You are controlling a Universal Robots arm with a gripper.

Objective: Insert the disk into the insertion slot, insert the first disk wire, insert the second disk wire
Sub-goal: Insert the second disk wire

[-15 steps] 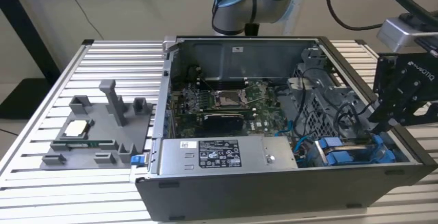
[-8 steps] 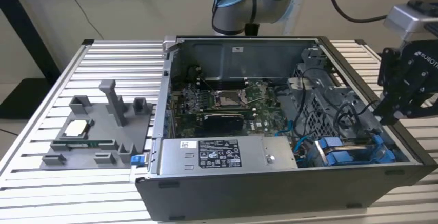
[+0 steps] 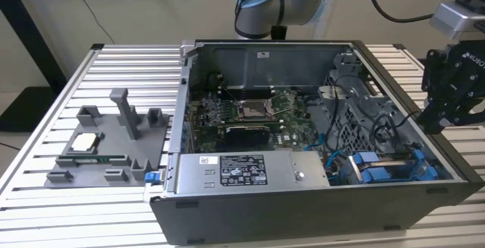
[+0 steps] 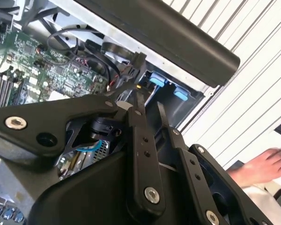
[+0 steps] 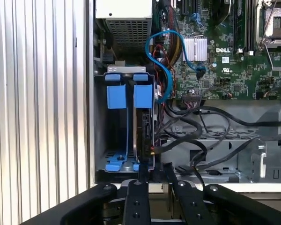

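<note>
- Currently, the claw (image 5: 155,168) is hovering with its jaws narrowly parted, gripping nothing.
- The disk (image 5: 142,129) is sitting edge-on inside the insertion slot (image 5: 99,136), directly ahead of the claw.
- Black cables (image 5: 196,124) are crowding just beside the claw's tips; any advance is risking a snag.
- A person's hand (image 4: 264,165) is lying well off to the side of the claw; a retreat isn't risking contact.

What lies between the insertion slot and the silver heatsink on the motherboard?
In the first wrist view, a looping blue cable lies between the insertion slot and the heatsink.
</note>
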